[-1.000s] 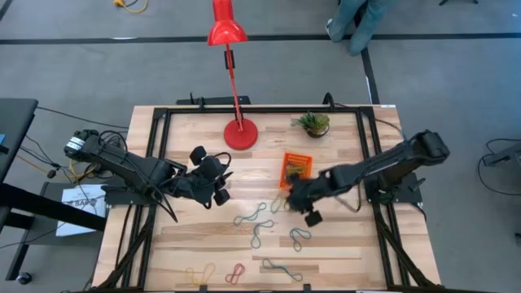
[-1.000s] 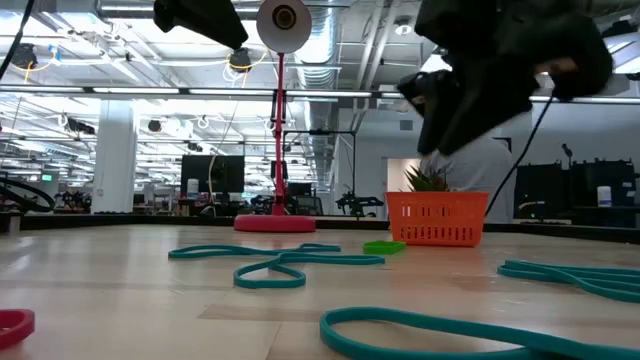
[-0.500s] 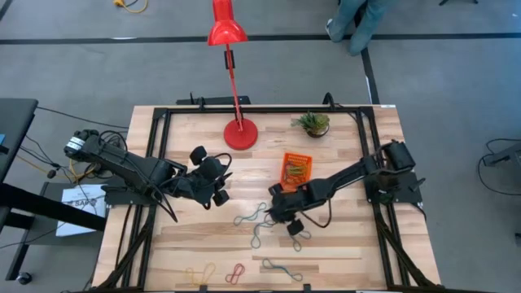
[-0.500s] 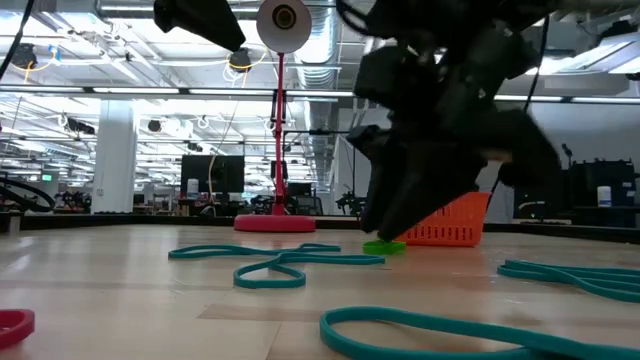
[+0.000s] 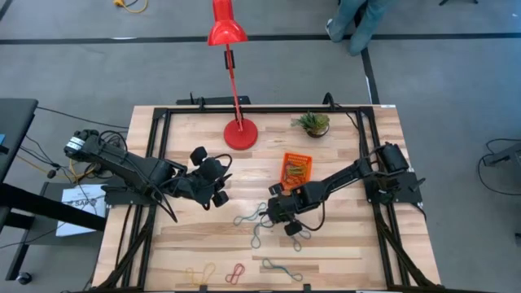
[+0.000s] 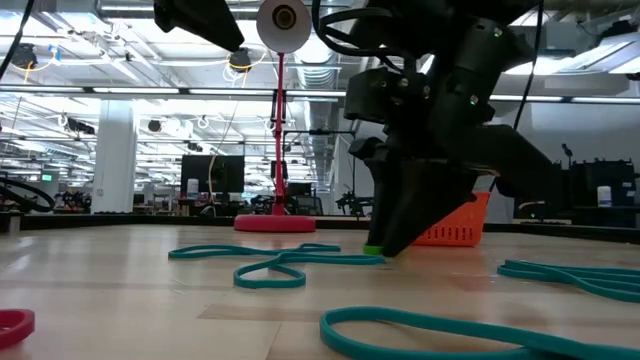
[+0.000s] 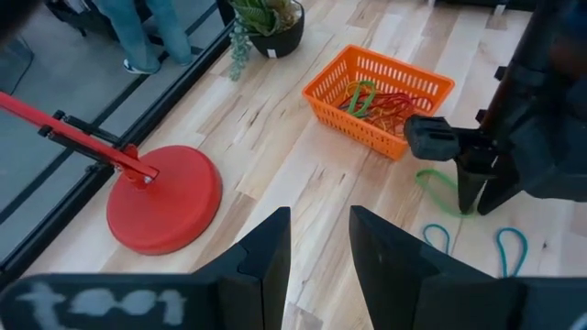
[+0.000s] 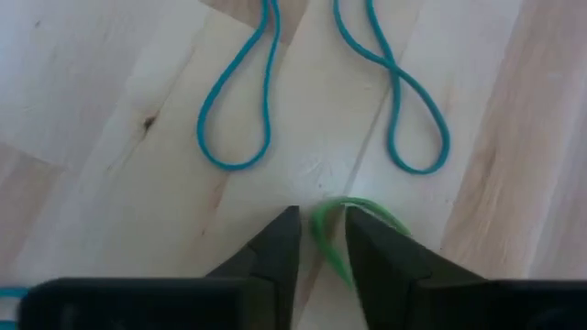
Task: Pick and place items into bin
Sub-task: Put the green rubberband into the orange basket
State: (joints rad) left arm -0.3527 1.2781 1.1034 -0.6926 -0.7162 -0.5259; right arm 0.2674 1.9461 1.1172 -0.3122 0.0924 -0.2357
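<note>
Near the table's middle, just short of the small bright orange plastic bin with latticed low walls: right gripper lowered fingertips-down to the wood, fingers a little apart, straddling a thin green looped band lying flat and not yet pinched; two teal looped bands just beyond on the boards; more thin loops, teal, yellow and red, scattered toward the near edge; a few green and red bands already inside the bin. Left gripper parked over the table's left half, near the red round lamp base, fingers spread, holding nothing. Step in hand, by the look of it: the pick of the green band. Next, probably: close fully on the strand, lift until the floppy loop hangs free, carry the short way to the bin, release over its walls.
</note>
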